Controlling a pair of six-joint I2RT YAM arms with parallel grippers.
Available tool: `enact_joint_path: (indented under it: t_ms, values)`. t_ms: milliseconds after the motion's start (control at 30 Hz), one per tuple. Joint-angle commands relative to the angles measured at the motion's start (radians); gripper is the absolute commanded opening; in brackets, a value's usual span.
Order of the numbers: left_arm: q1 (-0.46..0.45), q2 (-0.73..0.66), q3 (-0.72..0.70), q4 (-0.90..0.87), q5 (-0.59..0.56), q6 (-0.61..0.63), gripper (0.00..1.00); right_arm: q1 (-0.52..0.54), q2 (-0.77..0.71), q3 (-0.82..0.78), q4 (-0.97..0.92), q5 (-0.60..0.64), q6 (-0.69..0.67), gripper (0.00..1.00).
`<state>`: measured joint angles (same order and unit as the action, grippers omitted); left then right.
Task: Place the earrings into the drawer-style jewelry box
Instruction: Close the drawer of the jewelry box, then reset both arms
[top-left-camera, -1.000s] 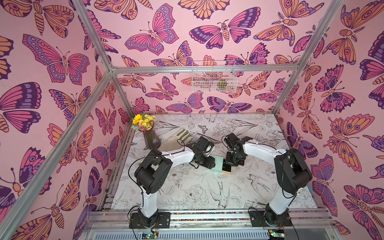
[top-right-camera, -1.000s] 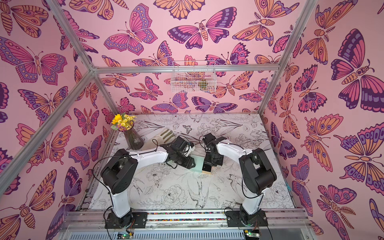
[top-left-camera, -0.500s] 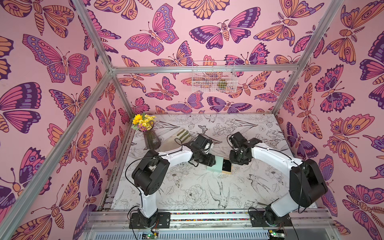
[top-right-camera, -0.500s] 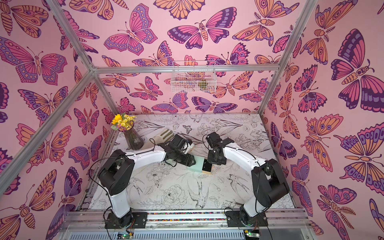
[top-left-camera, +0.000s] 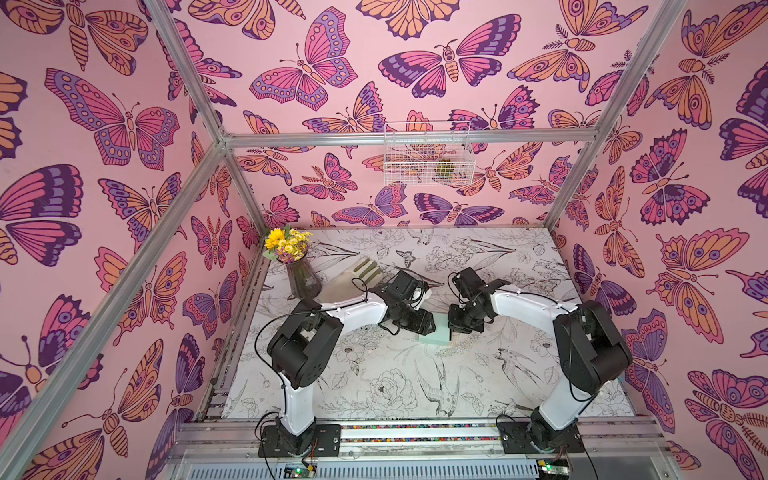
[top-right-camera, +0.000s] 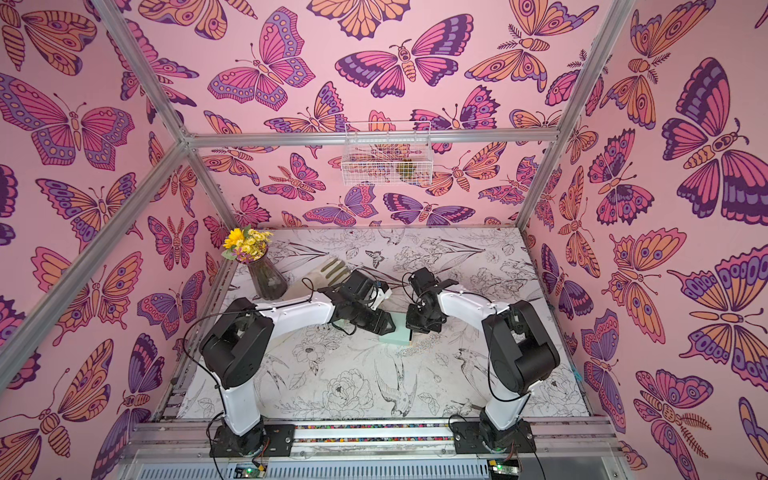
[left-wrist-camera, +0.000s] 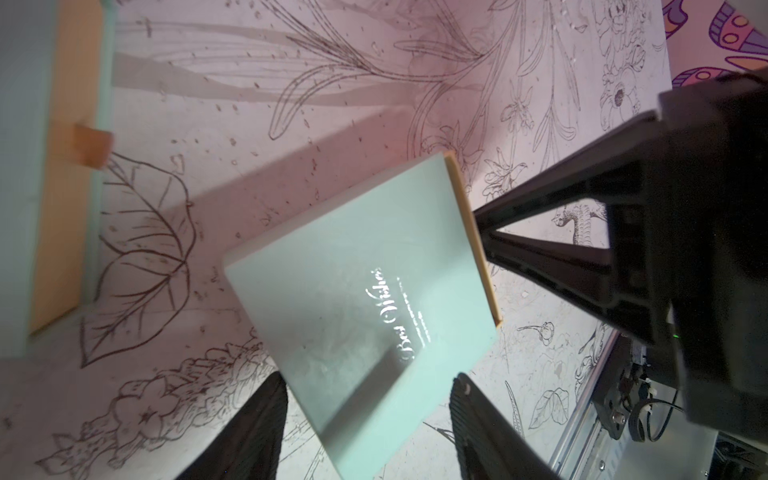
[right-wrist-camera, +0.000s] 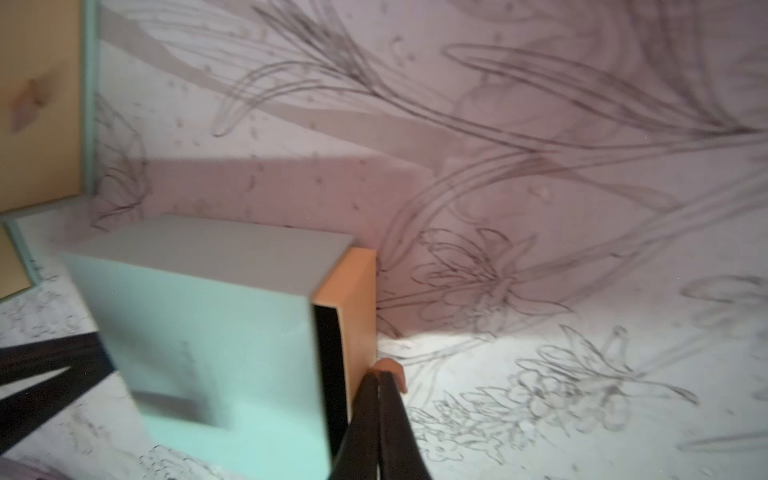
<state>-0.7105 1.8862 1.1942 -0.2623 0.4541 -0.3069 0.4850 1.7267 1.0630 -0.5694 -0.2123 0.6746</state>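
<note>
The drawer-style jewelry box (top-left-camera: 435, 337) is mint green with white lettering on its lid (left-wrist-camera: 353, 282) and lies mid-table in both top views (top-right-camera: 395, 336). Its tan drawer (right-wrist-camera: 357, 299) sticks out a little, leaving a dark slit beside it. My right gripper (right-wrist-camera: 380, 376) is shut, its fingertips against the drawer front beside the small tan pull tab (right-wrist-camera: 395, 368). My left gripper (left-wrist-camera: 369, 377) is open and straddles the box's opposite end, with a gap at one finger. The earrings are hidden.
A second mint box with a tan front and tab (left-wrist-camera: 62, 166) sits close behind. A glass vase of yellow flowers (top-left-camera: 303, 278) and a beige hand-shaped stand (top-left-camera: 353, 276) are at the back left. A wire basket (top-left-camera: 428, 153) hangs on the rear wall.
My right gripper had pulled back from the box; it has returned to the drawer end and pushed the drawer further in. The drawer's dark inside shows far less. The left gripper stayed at the box.
</note>
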Motion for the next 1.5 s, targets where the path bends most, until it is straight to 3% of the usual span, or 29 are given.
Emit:
enact_joint_path:
  t_ms: [0,100,300,400,467,567,733,767,900,967,1067,1200,1300,1367,1400,1467]
  values:
    - [-0.009,0.012,-0.015,0.021,0.036,-0.012,0.64,0.000,0.021,-0.001,0.082,-0.112,-0.019,0.07]
    - [-0.001,0.000,-0.027,0.027,0.013,-0.025,0.66,0.000,0.015,-0.003,0.038,-0.053,-0.027,0.09]
    - [0.054,-0.209,-0.137,0.062,-0.176,-0.057,0.84,-0.008,-0.146,-0.034,-0.109,0.313,-0.053,0.30]
    - [0.099,-0.383,-0.228,0.104,-0.339,-0.061,0.98,-0.054,-0.284,-0.076,-0.074,0.391,-0.041,0.41]
    - [0.144,-0.509,-0.318,0.137,-0.486,-0.073,1.00,-0.120,-0.361,-0.118,-0.012,0.395,-0.053,0.57]
    - [0.181,-0.736,-0.473,0.210,-0.800,-0.083,1.00,-0.216,-0.447,-0.184,0.083,0.442,-0.069,0.81]
    - [0.256,-0.971,-0.692,0.398,-1.032,0.081,0.99,-0.277,-0.510,-0.304,0.299,0.629,-0.253,0.90]
    - [0.286,-0.973,-0.706,0.399,-1.060,0.113,0.99,-0.282,-0.508,-0.338,0.375,0.637,-0.332,0.98]
    - [0.379,-0.867,-0.770,0.520,-1.082,0.288,0.99,-0.287,-0.431,-0.416,0.601,0.681,-0.532,0.99]
    - [0.407,-0.797,-0.838,0.710,-1.077,0.393,1.00,-0.287,-0.369,-0.459,0.747,0.683,-0.625,0.99]
    - [0.491,-0.683,-0.978,1.059,-0.915,0.465,1.00,-0.295,-0.284,-0.537,1.061,0.674,-0.746,0.99]
    - [0.569,-0.543,-0.916,1.102,-0.747,0.484,1.00,-0.371,-0.275,-0.583,1.198,0.481,-0.677,0.99]
    - [0.585,-0.514,-0.805,0.928,-0.690,0.461,1.00,-0.417,-0.249,-0.685,1.393,0.416,-0.642,0.99]
    - [0.601,-0.502,-0.846,1.062,-0.574,0.421,1.00,-0.428,-0.179,-0.707,1.541,0.383,-0.646,0.99]
    - [0.607,-0.467,-0.896,1.159,-0.547,0.436,1.00,-0.429,-0.194,-0.698,1.498,0.377,-0.644,0.99]
    - [0.627,-0.394,-0.935,1.306,-0.605,0.393,1.00,-0.435,-0.230,-0.666,1.368,0.373,-0.638,0.99]
